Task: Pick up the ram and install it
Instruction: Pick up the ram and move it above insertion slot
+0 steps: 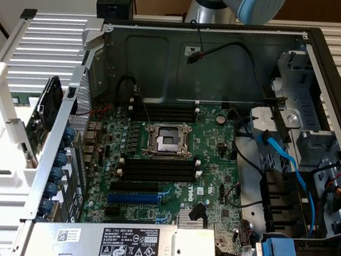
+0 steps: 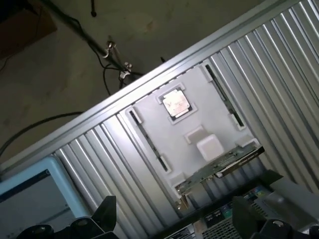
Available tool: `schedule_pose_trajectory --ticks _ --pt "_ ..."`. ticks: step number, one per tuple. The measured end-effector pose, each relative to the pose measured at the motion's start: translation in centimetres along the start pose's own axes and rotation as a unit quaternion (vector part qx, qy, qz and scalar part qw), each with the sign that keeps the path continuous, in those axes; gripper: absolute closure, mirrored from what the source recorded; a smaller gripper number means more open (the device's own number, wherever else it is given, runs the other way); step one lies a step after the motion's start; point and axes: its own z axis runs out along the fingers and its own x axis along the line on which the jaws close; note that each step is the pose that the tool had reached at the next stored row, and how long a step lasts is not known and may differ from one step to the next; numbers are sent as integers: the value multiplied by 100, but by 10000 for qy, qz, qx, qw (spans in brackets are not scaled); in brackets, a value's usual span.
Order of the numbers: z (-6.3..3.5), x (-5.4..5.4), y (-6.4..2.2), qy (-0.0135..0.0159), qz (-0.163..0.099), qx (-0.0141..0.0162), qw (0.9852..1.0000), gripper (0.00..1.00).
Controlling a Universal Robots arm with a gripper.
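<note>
Jaws of the gripper (image 2: 174, 211) stand apart, holding nothing. The ram (image 2: 224, 95), seemingly the dark strip standing edge-up in the white tray (image 2: 152, 130), lies well beyond them. It is probably light, stiff and fragile, so pinch its flat faces mid-length.

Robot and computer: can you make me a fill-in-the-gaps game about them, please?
The motherboard is coloured ___.
The gripper has its fingers ___ and holds nothing.
The silver processor chip lies on a ___ tray.
Missing words: green, open, white.
</note>
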Motion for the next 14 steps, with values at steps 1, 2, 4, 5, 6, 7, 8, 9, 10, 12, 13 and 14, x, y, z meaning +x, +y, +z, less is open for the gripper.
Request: schedule_pose_trajectory --ticks 1,2,4,5,6,7,8,9,10,12,13,14 --pt "3 1 0 0 -49 -4 10000 1" --pt "6 6 1 3 -77 -10 10000 1" --pt "13 17 6 6 -113 -16 9999 1" --pt "23 30 13 5 -143 -17 9999 1" --pt "29 37 14 5 -162 -18 9999 1" --pt "34 42 13 5 -186 -20 9998 1" --pt "40 45 13 6 -220 -24 9998 1" --pt "45 46 13 11 -267 -33 9996 1" --pt "50 46 13 17 -335 -46 9994 1" --pt "56 46 13 33 -509 -64 9987 1" --pt "60 46 13 40 -599 -72 9982 1" --pt "63 46 14 42 -694 -76 9975 1"
